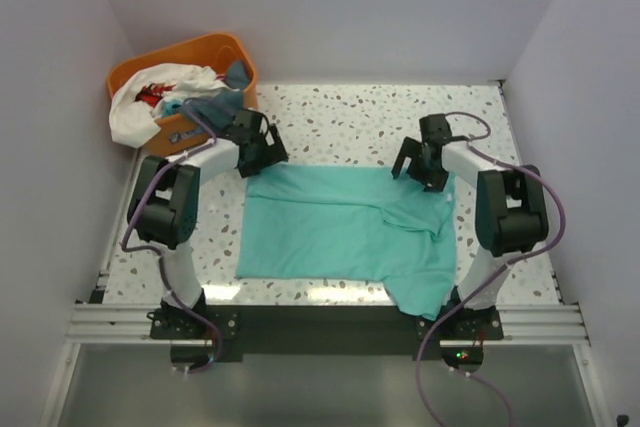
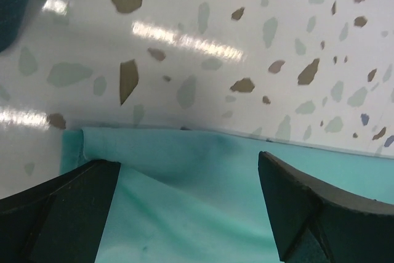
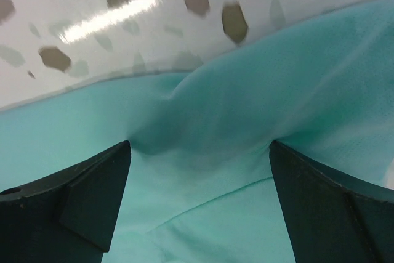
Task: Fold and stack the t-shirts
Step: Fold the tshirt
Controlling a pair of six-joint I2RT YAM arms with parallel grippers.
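A mint green t-shirt (image 1: 340,232) lies spread on the speckled table (image 1: 350,122), partly folded, with a loose flap hanging toward the front right. My left gripper (image 1: 262,150) presses on its far left corner, jaws open, nothing held; in the left wrist view the left gripper (image 2: 188,173) straddles the shirt's edge (image 2: 184,152). At the far right corner my right gripper (image 1: 420,164) also stands open. In the right wrist view the right gripper (image 3: 200,152) spans a raised ridge of the green cloth (image 3: 209,121). More t-shirts (image 1: 165,97), white, dark and red, fill the basket.
An orange plastic basket (image 1: 215,50) stands at the table's far left corner, right behind the left arm. White walls close in the table on three sides. A metal rail (image 1: 320,322) with both arm bases runs along the near edge.
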